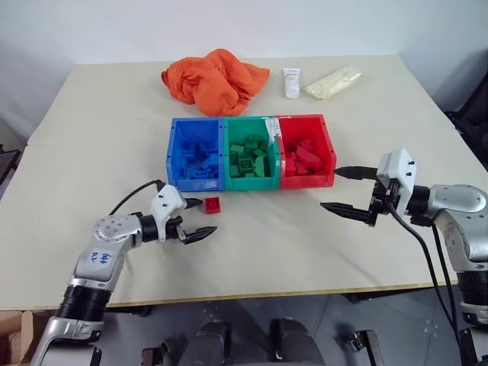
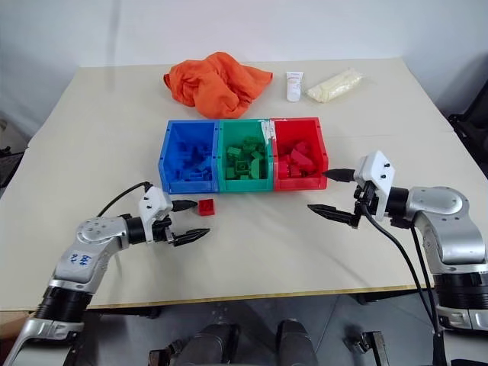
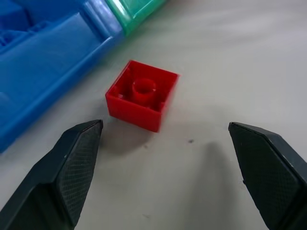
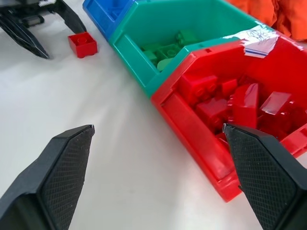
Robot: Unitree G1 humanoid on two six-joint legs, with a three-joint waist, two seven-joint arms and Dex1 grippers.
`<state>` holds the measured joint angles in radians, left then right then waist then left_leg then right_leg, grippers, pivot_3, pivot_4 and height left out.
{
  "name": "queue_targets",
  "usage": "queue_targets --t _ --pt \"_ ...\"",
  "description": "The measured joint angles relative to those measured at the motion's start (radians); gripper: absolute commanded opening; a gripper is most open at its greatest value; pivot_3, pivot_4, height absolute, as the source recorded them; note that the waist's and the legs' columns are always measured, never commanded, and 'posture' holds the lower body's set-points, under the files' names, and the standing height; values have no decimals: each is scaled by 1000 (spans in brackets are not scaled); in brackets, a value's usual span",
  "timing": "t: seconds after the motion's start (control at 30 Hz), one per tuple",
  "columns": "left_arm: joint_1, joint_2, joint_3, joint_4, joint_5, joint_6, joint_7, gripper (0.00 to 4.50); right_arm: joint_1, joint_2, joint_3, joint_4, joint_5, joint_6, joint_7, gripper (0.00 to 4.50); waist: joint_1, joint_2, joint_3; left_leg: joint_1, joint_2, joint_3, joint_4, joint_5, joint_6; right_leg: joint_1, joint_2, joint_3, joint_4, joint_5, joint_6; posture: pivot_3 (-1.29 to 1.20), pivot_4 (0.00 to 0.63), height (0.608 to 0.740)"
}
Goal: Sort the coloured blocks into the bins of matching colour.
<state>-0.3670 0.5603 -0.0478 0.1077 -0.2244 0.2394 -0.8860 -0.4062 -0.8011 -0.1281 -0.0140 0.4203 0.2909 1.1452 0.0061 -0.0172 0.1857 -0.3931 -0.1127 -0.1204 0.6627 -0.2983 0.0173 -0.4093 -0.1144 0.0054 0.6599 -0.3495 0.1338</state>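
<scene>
One red brick sits hollow side up on the table, just in front of the blue bin. The left gripper is spread wide with the brick just beyond its fingertips, untouched. The right gripper hangs wide open and empty near the red bin.

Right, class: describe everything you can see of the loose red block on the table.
The red block is a small square brick of glossy plastic. It lies alone on the pale table, just in front of the blue bin, untouched. The left gripper hovers beside it with its jaws open.
</scene>
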Motion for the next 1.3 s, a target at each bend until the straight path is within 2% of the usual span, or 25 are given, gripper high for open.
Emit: queue_targets --t 0.2,0.33,0.57,0.77,1.03,1.17,1.3 --pt "-81 -40 -23 110 28 -57 -5 4464 27 -7 -19 -32 3 18 -22 4500 8 0 0 0 0 0 0 0 0 0 0 0 0 0 0 0 150 740" --pt "-101 -57 -38 142 36 -87 -17 3611 31 -7 -25 -43 6 24 -31 4500 10 0 0 0 0 1 0 0 0 0 0 0 1 0 0 0 150 740" --pt "-100 -60 -42 130 30 -73 -48 1518 60 -14 -43 -64 11 37 -42 4500 16 0 0 0 0 1 0 0 0 0 0 0 1 0 0 0 150 740" --pt "-112 -105 -55 72 16 -27 -66 1489 76 -16 -69 -70 13 39 -53 4500 18 0 0 0 0 1 1 0 0 0 0 0 1 0 0 0 150 740" --pt "-334 -155 -58 67 -49 33 -103 1489 154 -22 -124 -142 28 53 -90 4500 19 0 0 -1 0 1 1 0 0 0 0 -1 1 0 0 0 150 740" --pt "-478 -175 -53 189 -47 13 -134 1489 198 -23 -163 -171 36 61 -111 4500 18 0 0 0 0 1 1 0 0 0 1 -1 1 0 0 0 150 740" --pt "-633 -260 -74 413 -13 -79 -153 1489 231 -23 -191 -200 43 62 -131 4500 21 -1 0 -1 -1 1 2 0 0 0 1 -2 1 0 1 0 150 740"
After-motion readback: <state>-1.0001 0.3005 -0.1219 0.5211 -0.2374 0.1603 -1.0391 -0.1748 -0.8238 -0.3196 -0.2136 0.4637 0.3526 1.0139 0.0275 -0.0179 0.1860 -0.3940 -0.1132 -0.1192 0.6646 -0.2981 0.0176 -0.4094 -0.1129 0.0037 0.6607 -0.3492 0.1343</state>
